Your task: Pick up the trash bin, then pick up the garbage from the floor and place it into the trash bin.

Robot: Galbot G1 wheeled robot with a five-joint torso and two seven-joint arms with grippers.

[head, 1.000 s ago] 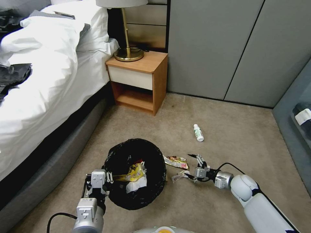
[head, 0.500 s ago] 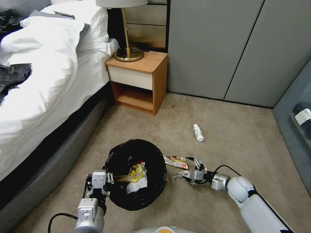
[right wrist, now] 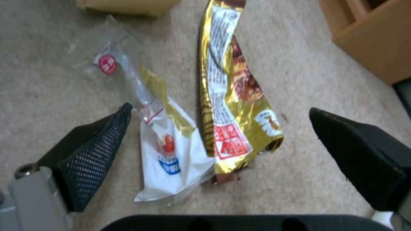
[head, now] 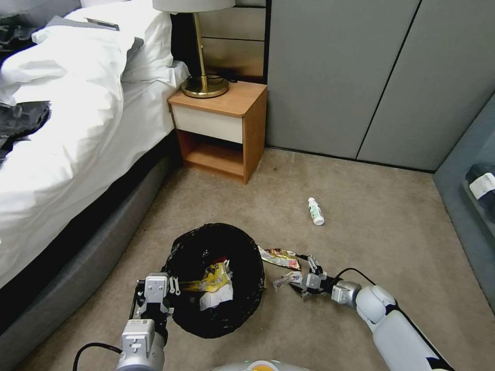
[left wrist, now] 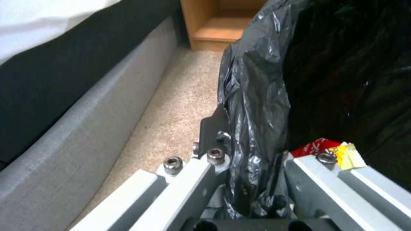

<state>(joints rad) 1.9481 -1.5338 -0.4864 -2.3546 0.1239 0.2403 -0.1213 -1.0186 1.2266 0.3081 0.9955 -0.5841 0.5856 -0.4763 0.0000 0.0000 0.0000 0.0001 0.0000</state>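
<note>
Your left gripper (head: 157,299) was clamped shut on the rim of the trash bin (head: 216,278), pinching the black bag. The bin was held up off the carpet (head: 361,206) beside the bed (head: 67,144), with a yellow wrapper (head: 214,277) and white paper already inside. Just right of the bin, your right gripper (head: 304,275) had its fingers spread wide over a gold snack wrapper (right wrist: 233,96) and a clear white packet (right wrist: 169,154). A small white bottle (head: 315,211) lay farther from the bin, toward the nightstand (head: 221,129).

Bedroom: bed (head: 67,118), nightstand (head: 219,129), lamp (head: 201,51), carpet (head: 361,206).
</note>
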